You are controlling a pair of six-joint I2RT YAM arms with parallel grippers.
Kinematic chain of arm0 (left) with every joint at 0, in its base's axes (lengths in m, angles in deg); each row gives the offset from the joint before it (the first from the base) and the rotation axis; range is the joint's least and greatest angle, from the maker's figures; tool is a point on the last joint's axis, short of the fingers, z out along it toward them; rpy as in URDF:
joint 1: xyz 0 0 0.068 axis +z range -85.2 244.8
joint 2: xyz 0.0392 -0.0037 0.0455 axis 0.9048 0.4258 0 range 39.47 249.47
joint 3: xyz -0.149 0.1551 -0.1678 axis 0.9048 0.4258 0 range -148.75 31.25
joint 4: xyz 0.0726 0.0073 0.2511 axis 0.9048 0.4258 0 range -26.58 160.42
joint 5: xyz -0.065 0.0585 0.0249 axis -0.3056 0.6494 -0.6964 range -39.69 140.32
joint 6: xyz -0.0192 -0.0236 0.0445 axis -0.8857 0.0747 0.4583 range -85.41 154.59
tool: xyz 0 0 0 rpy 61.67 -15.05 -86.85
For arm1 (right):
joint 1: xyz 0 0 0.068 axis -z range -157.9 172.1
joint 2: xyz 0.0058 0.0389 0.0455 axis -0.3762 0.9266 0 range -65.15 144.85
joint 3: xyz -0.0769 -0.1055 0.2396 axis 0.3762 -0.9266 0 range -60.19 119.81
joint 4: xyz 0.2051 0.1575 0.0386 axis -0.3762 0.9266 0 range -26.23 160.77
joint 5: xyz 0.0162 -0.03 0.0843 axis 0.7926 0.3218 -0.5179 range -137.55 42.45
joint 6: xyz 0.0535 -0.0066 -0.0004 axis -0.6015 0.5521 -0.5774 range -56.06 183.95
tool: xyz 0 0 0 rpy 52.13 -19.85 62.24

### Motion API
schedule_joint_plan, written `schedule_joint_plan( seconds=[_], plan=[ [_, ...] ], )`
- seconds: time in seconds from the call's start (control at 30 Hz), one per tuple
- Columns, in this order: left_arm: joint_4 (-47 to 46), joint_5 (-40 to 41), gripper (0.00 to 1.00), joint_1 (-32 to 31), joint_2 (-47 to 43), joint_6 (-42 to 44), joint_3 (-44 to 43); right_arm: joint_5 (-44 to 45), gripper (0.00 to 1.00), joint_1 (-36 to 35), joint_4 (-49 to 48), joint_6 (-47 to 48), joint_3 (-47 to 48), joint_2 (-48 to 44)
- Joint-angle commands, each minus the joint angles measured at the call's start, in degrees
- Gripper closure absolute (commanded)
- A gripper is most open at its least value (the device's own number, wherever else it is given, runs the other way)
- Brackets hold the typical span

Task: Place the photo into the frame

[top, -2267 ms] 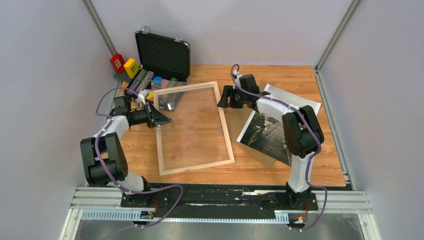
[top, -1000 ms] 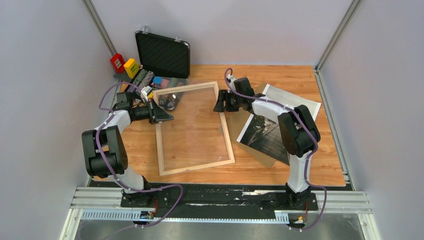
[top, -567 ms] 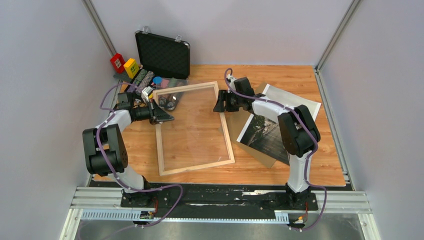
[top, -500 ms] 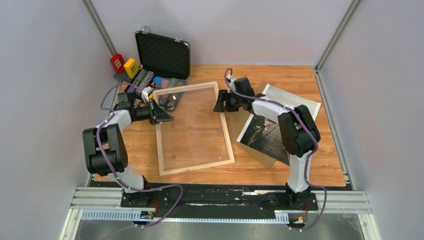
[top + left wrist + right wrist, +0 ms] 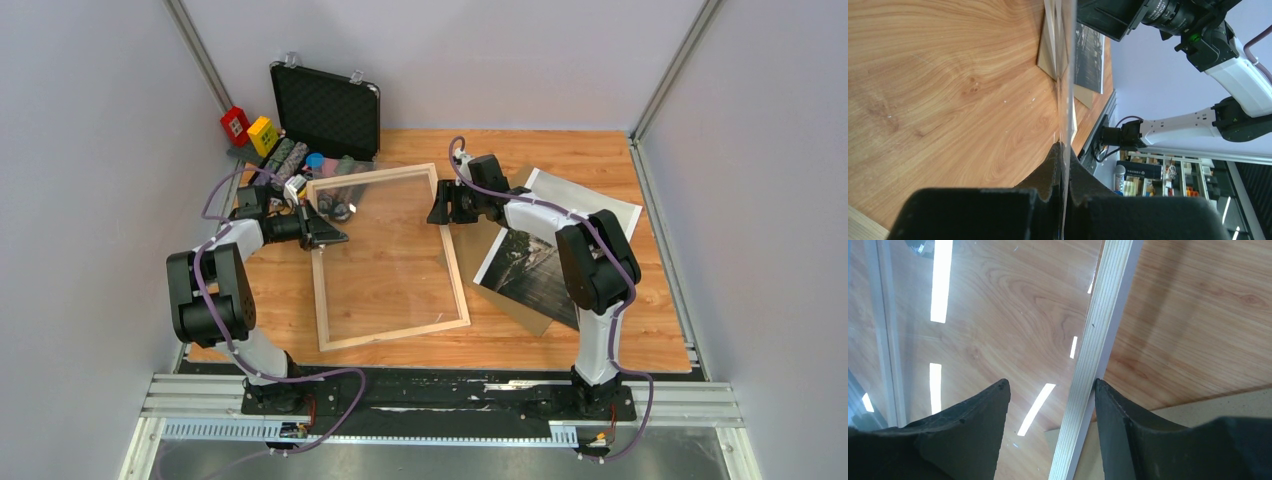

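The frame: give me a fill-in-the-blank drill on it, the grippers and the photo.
The left gripper is ___ on the edge of the clear pane above the frame. The right gripper stands ___ astride the frame's right rail. The photo lies to the ___ of the frame.
Missing: shut, open, right.

The frame is a big, thin rectangle of pale wood with a clear pane held above it, and you can see the table right through the pane. It lies near the middle of the table, turned a little so its far end leans to the left. The photo is a dark grey picture with a thin white edge, and it lies face up just to the right of the frame, at a slant and not inside it.
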Motion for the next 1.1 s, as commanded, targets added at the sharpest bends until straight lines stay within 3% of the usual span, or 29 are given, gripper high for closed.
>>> schedule_joint_plan(
  seconds=[0.0,0.63,1.07],
  plan=[
    [-0.3,-0.5,1.00,-0.4,0.3,2.3,-1.6,-1.8,0.39,-0.3,-2.3,0.5,1.4,-0.1],
    [5.1,1.6,1.00,-0.5,1.8,6.8,-2.7,-1.8,0.39,-0.3,-2.3,0.4,1.9,0.1],
    [7.0,3.5,0.93,-0.5,2.1,8.1,-3.0,-1.6,0.40,-0.3,-2.2,0.2,2.1,0.5]
  ],
)
